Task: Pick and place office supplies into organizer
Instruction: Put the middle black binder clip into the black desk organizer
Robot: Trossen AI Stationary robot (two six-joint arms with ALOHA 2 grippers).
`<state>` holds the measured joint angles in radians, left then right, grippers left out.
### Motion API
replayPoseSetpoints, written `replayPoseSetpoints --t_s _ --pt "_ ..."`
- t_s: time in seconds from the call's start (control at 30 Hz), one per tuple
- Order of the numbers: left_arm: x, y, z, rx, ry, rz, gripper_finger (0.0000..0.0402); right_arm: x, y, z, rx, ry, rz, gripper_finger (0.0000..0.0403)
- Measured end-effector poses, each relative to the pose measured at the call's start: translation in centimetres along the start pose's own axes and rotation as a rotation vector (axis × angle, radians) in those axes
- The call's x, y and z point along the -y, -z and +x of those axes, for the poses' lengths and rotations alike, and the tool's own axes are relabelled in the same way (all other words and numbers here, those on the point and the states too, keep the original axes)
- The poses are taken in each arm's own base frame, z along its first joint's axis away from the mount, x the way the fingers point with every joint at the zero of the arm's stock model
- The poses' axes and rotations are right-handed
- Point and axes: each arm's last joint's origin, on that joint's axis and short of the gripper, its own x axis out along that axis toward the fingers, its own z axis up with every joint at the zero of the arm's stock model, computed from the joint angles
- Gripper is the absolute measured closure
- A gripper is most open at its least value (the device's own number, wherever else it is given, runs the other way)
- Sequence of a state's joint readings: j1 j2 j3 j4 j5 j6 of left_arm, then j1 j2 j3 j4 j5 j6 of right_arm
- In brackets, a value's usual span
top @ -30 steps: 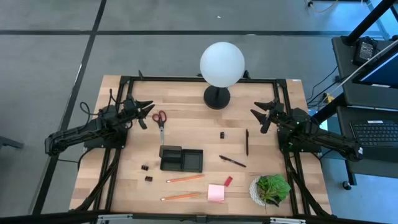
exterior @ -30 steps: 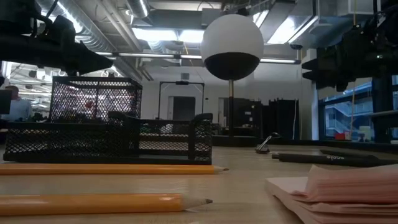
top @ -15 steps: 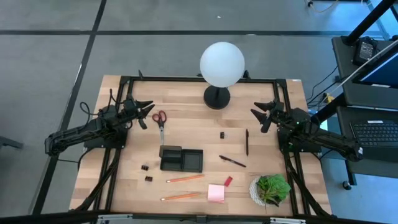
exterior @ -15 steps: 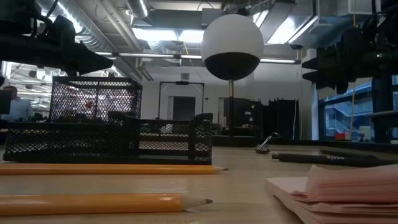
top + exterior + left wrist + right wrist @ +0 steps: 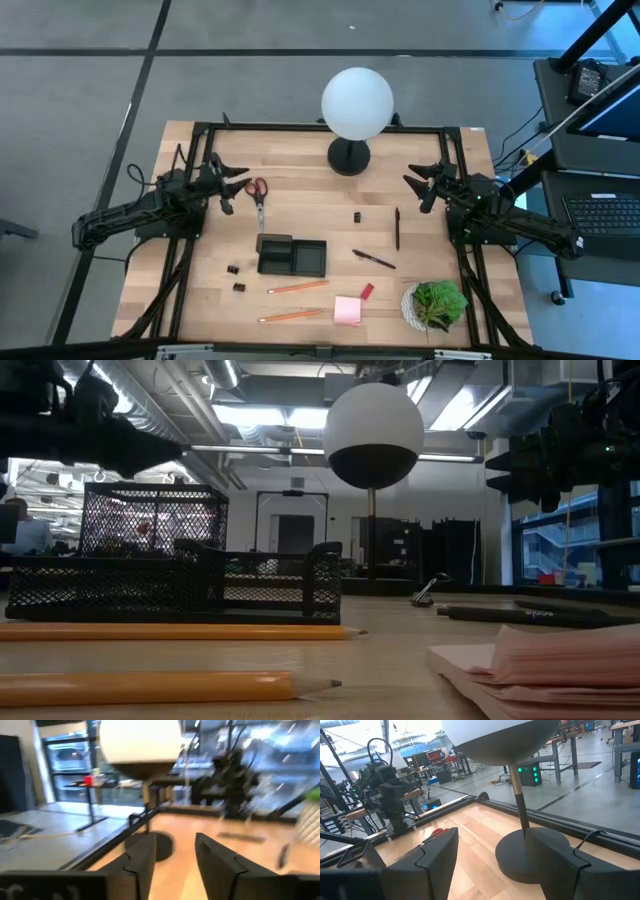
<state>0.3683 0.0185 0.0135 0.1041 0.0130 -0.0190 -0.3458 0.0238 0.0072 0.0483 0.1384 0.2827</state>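
Both grippers are open and hold nothing. My left gripper [image 5: 230, 186] hovers at the table's left, just left of the red-handled scissors [image 5: 257, 192], which lie flat. My right gripper [image 5: 420, 186] hovers at the table's right, beyond the two black pens [image 5: 397, 228] [image 5: 373, 259]. The black mesh organizer [image 5: 291, 256] stands mid-table. Nearer lie two orange pencils [image 5: 297, 287] [image 5: 290, 316], the pink sticky-note pad [image 5: 347, 310] and the red eraser [image 5: 366, 291]. Small black clips [image 5: 233, 269] [image 5: 239, 287] [image 5: 356, 216] sit about. In the low view the organizer [image 5: 170, 575] stands behind the pencils [image 5: 170, 631].
The white globe lamp [image 5: 357, 100] stands on its round black base [image 5: 349, 157] at the far edge, between the two arms. A green potted plant [image 5: 436, 303] occupies the near right corner. A small black clip lies between the scissors and the pens.
My left gripper has swung a little toward the table's near edge and has opened wider. The right arm and all objects have kept still.
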Motion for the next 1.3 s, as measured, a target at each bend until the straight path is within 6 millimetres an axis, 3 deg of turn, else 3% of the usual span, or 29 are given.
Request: replayPoseSetpoints --t_s 0.23,0.47,0.77,1.0,1.13,1.3 --pt "0.6 -0.6 -0.1 0.044 0.22 -0.134 0.0195 0.0 0.0 0.0 0.0 0.0 -0.012 0.0167" --pt "1.5 -1.8 0.0 -0.069 0.364 -0.214 0.0204 0.0 0.0 0.0 0.0 0.0 -0.031 0.0167" --pt "3.4 -6.4 1.7 -0.387 0.488 -0.15 0.0208 0.0 0.0 0.0 0.0 0.0 -0.033 0.0167" --pt "4.7 -9.5 3.3 -0.764 0.505 -0.089 0.0216 0.0 0.0 0.0 0.001 0.0 -0.031 0.0167" --pt "5.6 -8.8 4.3 -0.905 0.47 -0.068 0.0222 0.0 0.0 0.0 0.001 0.0 -0.03 0.0167" --pt "6.9 -7.0 4.6 -1.15 0.468 -0.22 0.0226 0.0 0.0 0.0 0.0 0.0 -0.03 0.0167"
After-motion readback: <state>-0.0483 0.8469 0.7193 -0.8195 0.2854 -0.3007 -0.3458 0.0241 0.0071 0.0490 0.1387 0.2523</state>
